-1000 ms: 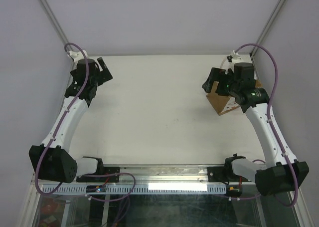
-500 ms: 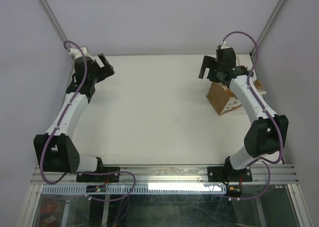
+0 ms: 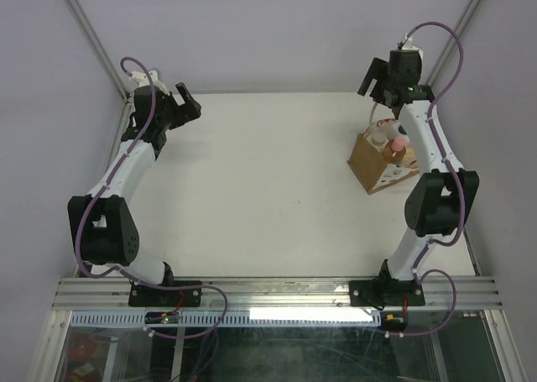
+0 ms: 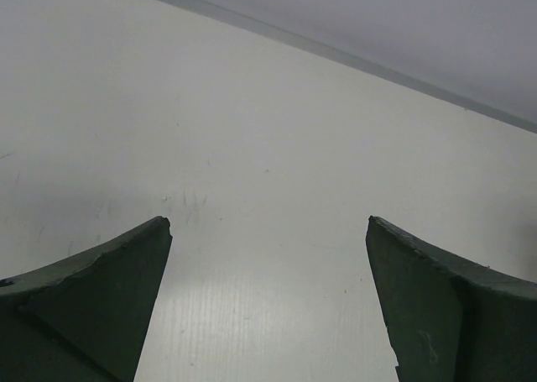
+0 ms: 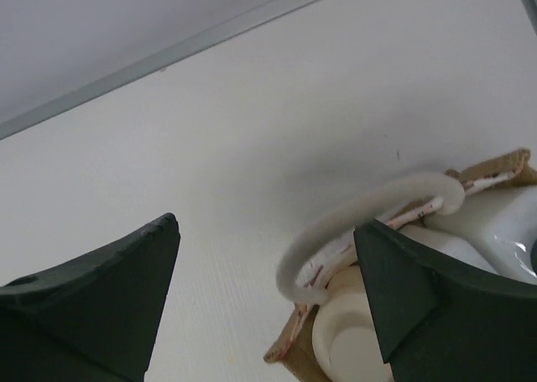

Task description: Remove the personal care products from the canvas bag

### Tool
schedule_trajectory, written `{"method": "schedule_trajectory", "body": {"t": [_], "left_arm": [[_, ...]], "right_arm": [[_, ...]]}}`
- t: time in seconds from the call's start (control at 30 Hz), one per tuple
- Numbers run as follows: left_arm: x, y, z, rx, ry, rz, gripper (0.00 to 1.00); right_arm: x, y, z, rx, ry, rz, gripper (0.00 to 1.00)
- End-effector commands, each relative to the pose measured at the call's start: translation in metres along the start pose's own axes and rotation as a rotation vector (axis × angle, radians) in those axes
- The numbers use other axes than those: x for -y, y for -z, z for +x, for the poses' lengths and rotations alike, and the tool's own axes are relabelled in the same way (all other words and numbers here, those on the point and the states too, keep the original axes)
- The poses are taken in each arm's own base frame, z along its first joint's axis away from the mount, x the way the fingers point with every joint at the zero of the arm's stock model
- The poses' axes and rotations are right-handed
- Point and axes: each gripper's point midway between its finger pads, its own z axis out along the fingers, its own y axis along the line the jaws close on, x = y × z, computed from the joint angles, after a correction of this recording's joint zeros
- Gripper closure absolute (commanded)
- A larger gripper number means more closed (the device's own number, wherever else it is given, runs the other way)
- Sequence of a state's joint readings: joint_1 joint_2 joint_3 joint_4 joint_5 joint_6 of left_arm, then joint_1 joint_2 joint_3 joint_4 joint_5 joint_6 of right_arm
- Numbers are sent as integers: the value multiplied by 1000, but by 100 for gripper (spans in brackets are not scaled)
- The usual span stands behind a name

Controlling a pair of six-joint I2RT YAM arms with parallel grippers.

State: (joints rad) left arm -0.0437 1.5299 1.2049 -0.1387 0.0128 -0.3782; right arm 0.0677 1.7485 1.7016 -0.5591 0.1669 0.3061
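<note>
1. The canvas bag point(image 3: 367, 165) stands at the right edge of the bench point(image 3: 268, 189), middle right of the overhead frame. The bottles point(image 3: 390, 143) sit inside it, caps up.
2. The right tool point(image 5: 266, 222), fingers apart and empty, hangs above the bag's far side, toward the upper right. In its own view the bag's handle point(image 5: 352, 218) and a cream bottle point(image 5: 344, 344) lie lower right.
3. The left tool point(image 4: 268, 222), also apart, sits upper left, well apart from the bag.
4. The right arm is nearer; reaching a bottle likely means descending past the handle.
</note>
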Motion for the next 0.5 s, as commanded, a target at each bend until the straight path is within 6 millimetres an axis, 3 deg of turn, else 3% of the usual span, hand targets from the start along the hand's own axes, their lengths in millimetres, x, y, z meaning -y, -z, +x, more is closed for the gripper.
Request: {"method": "schedule_trajectory", "body": {"t": [0.0,0.2,0.47], "left_arm": [[24,-6,-43,103,6,96,1],[30,-17,-43,83,49,127,1],[36,-24,-37,38,76,150,1]], "right_arm": [[-28,-14,-30,45,-5,-110,15],[-55,-23,-28,-15,-27,-233,30],[-78,-20,-9,-87,-49,-362,68]]}}
